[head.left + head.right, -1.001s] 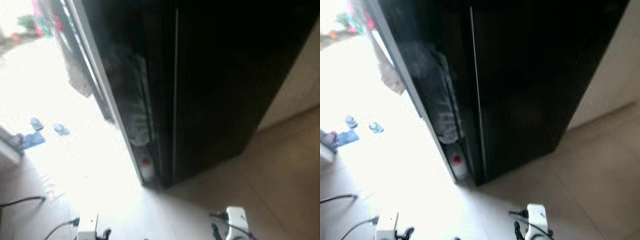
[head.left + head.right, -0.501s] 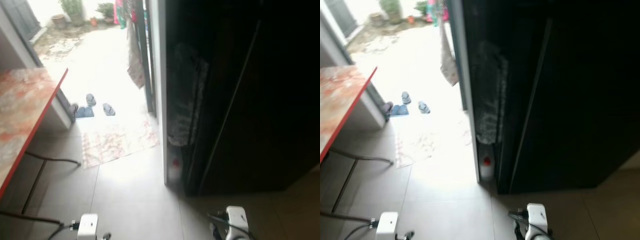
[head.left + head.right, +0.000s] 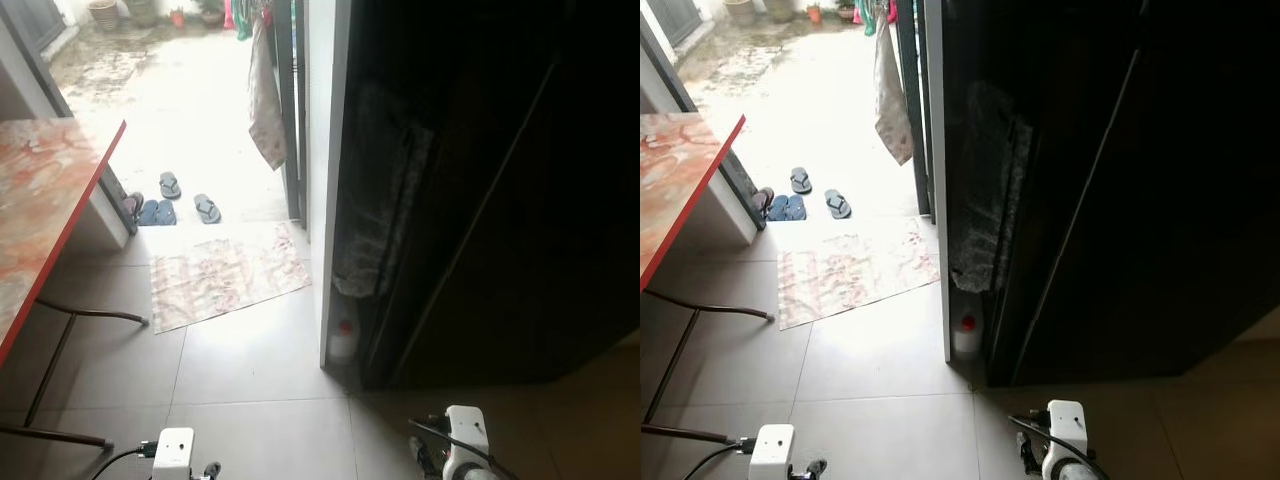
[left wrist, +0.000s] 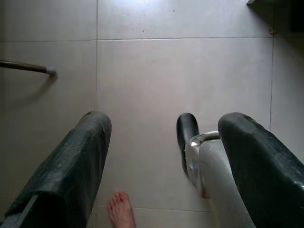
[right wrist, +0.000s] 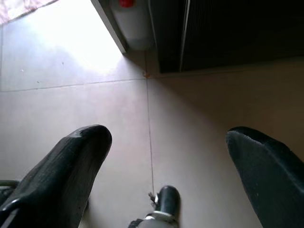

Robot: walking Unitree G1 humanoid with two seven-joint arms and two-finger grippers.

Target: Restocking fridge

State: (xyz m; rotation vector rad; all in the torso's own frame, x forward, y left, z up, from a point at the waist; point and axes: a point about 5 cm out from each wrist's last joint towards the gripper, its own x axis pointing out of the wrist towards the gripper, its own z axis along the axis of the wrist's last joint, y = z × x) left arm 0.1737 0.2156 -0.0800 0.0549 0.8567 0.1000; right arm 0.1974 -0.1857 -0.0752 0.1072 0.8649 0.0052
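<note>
Dark fridge [image 3: 500, 230] beside open doorway [image 3: 200, 120]

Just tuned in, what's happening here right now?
Nothing is being handled. The robot stands on a tiled floor before a tall dark cabinet-like unit, beside an open doorway. Both arms hang low: the left gripper and right gripper are open and empty, pointing at the floor. A white jug with a red cap sits at the unit's base, a patterned mat lies by the door, and a red-edged table stands on the left.

red-edged table [image 3: 40, 220] cut off at frame edge, fridge [image 3: 520, 200] interior too dark
</note>
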